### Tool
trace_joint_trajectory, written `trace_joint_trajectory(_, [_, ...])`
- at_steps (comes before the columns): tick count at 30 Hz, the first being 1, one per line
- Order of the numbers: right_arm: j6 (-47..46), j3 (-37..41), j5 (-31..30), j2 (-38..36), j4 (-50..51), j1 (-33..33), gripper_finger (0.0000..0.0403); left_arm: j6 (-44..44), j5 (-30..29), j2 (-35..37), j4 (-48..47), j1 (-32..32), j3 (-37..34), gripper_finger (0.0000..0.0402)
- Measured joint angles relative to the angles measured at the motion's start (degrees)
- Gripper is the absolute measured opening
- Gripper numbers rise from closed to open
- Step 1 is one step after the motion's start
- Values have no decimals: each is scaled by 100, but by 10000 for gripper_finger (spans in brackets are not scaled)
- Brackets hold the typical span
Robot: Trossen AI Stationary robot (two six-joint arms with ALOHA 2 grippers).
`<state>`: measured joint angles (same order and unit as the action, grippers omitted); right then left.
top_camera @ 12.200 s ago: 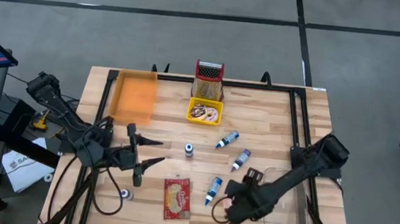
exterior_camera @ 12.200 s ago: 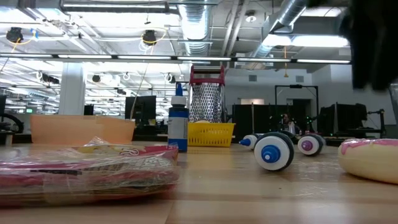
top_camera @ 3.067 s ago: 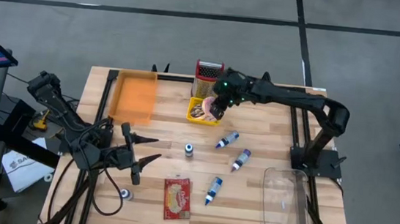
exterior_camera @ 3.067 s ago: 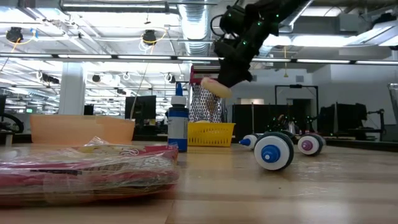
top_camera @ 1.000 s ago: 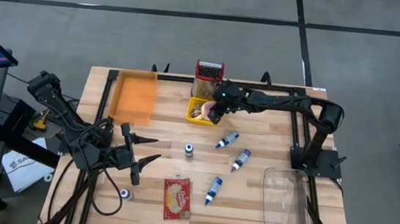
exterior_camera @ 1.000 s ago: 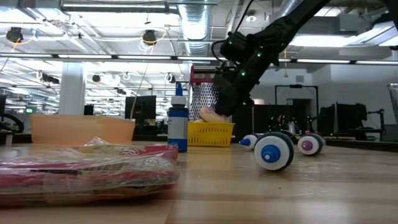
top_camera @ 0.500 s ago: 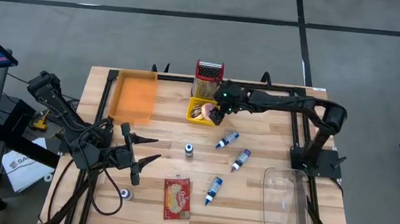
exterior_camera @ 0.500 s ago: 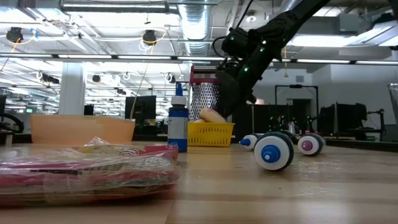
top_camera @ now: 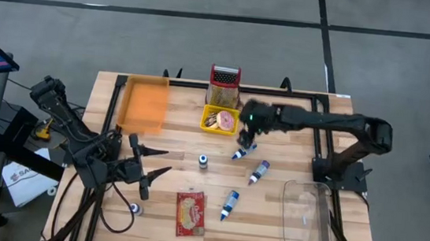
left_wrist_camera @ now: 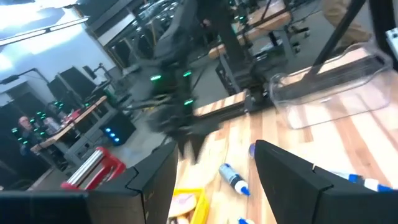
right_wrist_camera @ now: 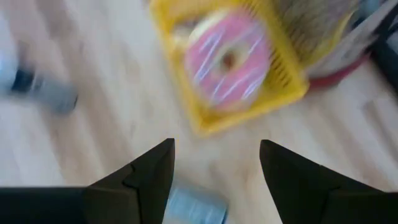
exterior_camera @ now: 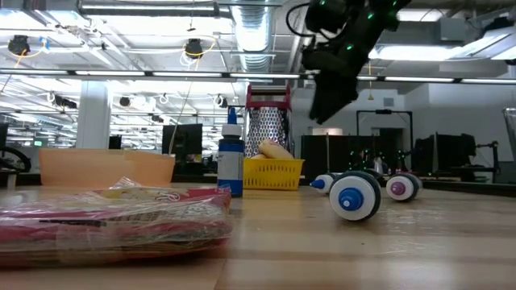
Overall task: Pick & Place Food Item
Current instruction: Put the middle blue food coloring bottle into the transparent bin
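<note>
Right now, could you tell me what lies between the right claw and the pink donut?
Only the yellow basket's rim: the high view shows the right claw open beside the basket holding the donut.

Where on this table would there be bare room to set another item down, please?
Bare wood lies between the orange tray and the snack packet, and right of the yellow basket toward the table's far right corner. The middle is crowded with bottles; the right claw hangs there.

A pink, white-striped doughnut [right_wrist_camera: 228,60] lies in a yellow basket [right_wrist_camera: 283,74].
</note>
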<state>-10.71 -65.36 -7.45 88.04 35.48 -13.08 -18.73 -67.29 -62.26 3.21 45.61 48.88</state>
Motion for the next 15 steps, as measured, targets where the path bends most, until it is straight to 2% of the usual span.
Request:
trace_joint_trajectory(4, [-367, 86, -513, -97, 574, 734, 228, 548, -230, 2, -515, 5, 2, 210])
trace_joint_trajectory(8, [-889, 339, -742, -229, 572, 1576, 227, 1552, -213, 2, -1302, -91, 2, 210])
trace_joint_trajectory(12, [-1566, 570, -1077, -379, 597, 2443, 227, 2893, 354, 30, -2337, -456, -3, 210])
trace_joint_trajectory(15, [-2053, 610, -1313, -524, 562, 3086, 227, 3844, 1325, -31, -2947, -1009, -3, 210])
